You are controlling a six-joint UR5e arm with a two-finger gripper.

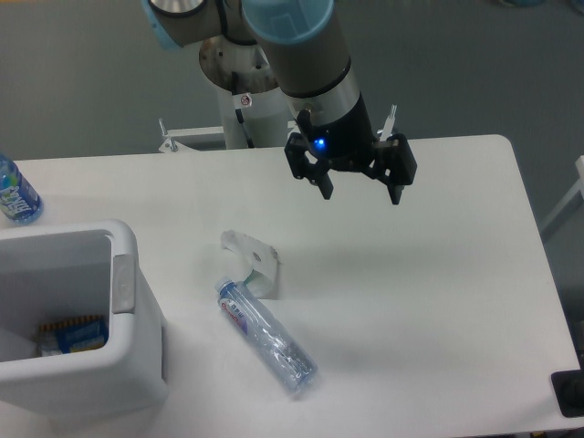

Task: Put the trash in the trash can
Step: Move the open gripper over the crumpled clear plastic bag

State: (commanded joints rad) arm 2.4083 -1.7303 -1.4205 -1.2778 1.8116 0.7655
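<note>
On table (438, 274): 1 scrap (250, 258) | 2 bottles (267, 338) | 1 bin (128, 301) | tool (361, 192) fingers apart, empty

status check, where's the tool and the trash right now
Tool open, empty, hovering above table. Plastic scrap and bottle both lying on table, touching, outside the trash can. Nothing between them and the can.

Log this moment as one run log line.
gripper: open, raised above table, holding nothing | plastic bottle: lying on table | plastic scrap: on table by bottle cap | trash can: left of both | stage: nothing picked yet
</note>
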